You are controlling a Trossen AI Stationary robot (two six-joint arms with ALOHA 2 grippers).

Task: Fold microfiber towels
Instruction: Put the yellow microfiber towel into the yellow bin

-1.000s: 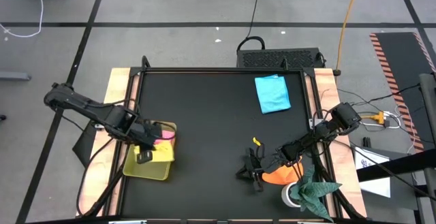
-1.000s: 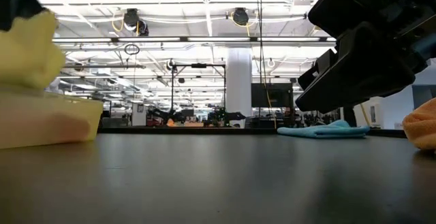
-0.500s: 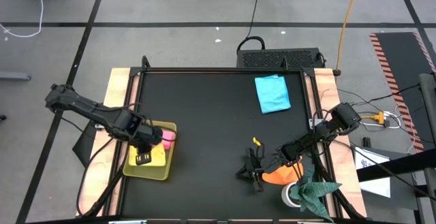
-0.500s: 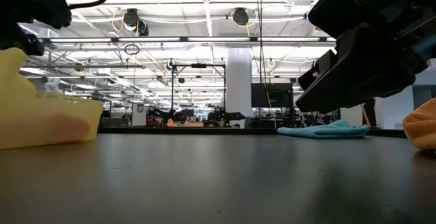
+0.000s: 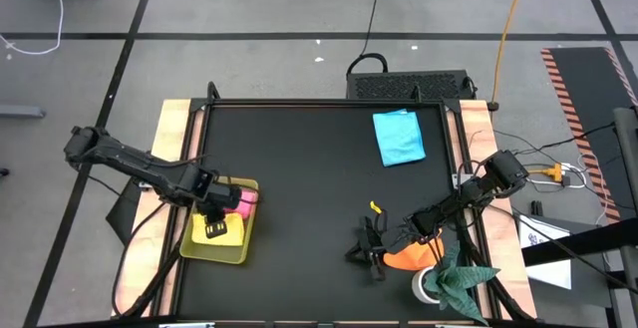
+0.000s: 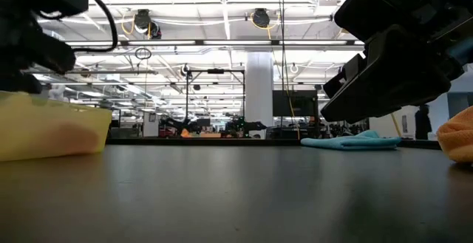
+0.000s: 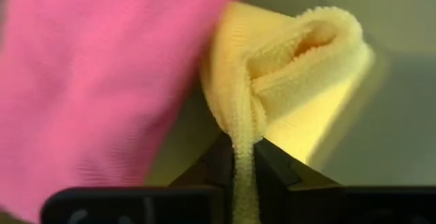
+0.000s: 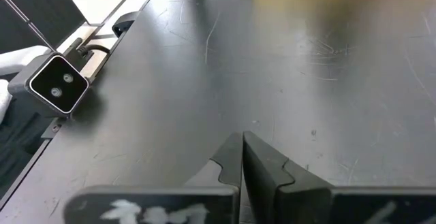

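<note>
- A black counter (image 5: pixel 319 198) is seen from above, with a dark robot arm at each side.
- The left claw (image 5: pixel 212 230) is down inside a translucent yellow-green tray (image 5: pixel 233 255) at the counter's left edge.
- In the left wrist view, the left claw (image 7: pixel 243 157) pinches a fold of the yellow towel (image 7: pixel 300 81) between its two dark fingers (image 7: pixel 276 173), which stand only slightly apart with the cloth between them.
- The yellow towel (image 5: pixel 231 234) lies bunched in the tray.
- The pink towel (image 5: pixel 244 199) lies in the same tray, just beside the yellow one; in the wrist view the pink towel (image 7: pixel 95 81) fills the space next to it.
- The right claw (image 5: pixel 373 256) rests low over the counter near its front right part, clenched with nothing in it; the right wrist view shows the fingertips (image 8: pixel 255 157) pressed together above bare counter.
- The orange towel (image 5: pixel 407 257) lies crumpled just beside the right claw, toward the counter's right edge.
- The blue towel (image 5: pixel 399 137) lies flat near the far right corner, well apart from both arms.
- A green potted plant sits off the counter's front right corner.
- From counter height, the tray (image 6: pixel 52 128) shows at one side and the blue towel (image 6: pixel 351 141) far back.
</note>
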